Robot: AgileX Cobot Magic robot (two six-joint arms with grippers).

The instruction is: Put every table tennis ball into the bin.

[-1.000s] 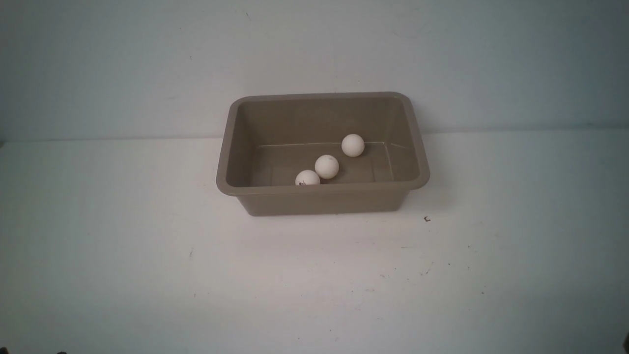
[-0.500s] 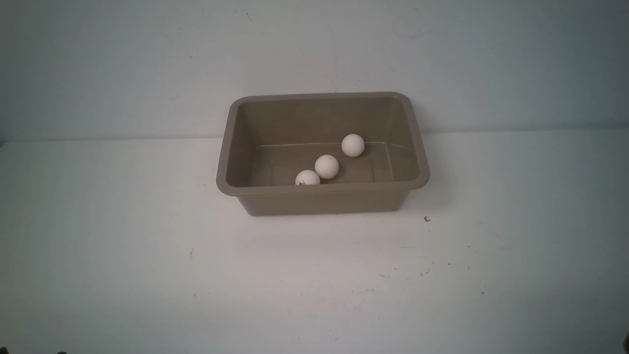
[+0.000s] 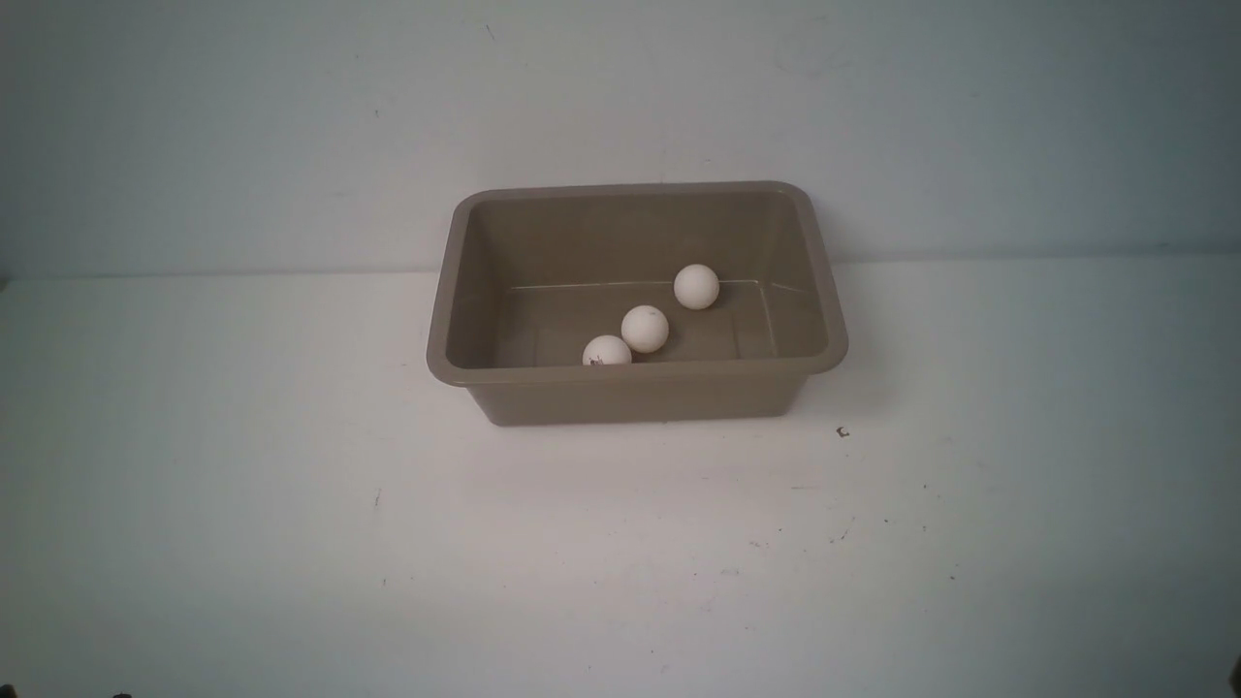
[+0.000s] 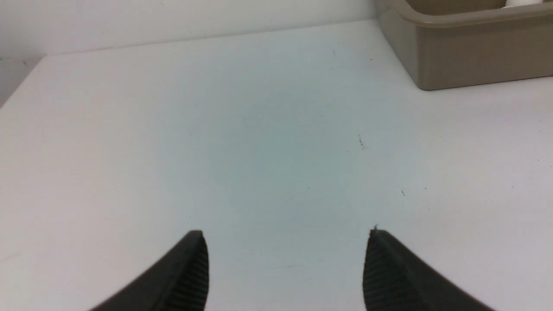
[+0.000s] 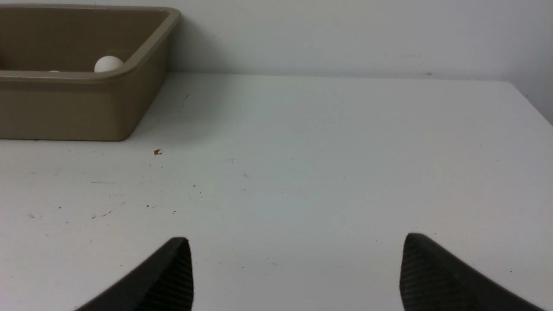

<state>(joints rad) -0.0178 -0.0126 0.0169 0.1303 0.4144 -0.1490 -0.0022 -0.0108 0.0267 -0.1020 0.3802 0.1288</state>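
Note:
The tan-brown bin [image 3: 640, 397] stands at the back middle of the white table. Inside it lie three table tennis balls: one toward the far wall [image 3: 696, 286], one in the middle [image 3: 644, 328], and one half hidden behind the near rim [image 3: 606, 351]. In the right wrist view the bin [image 5: 77, 108] shows one ball [image 5: 108, 64] over its rim. The left wrist view catches the bin's corner [image 4: 466, 60]. My left gripper [image 4: 285, 242] is open over bare table, well short of the bin. My right gripper [image 5: 296, 246] is open too, with nothing between its fingers. Neither arm shows in the front view.
A small brown speck [image 3: 843, 431] lies on the table right of the bin, also seen from the right wrist as a speck [image 5: 157, 151]. A pale wall [image 3: 620, 116] rises right behind the bin. The table's left edge [image 4: 21, 82] and right edge [image 5: 533, 103] show.

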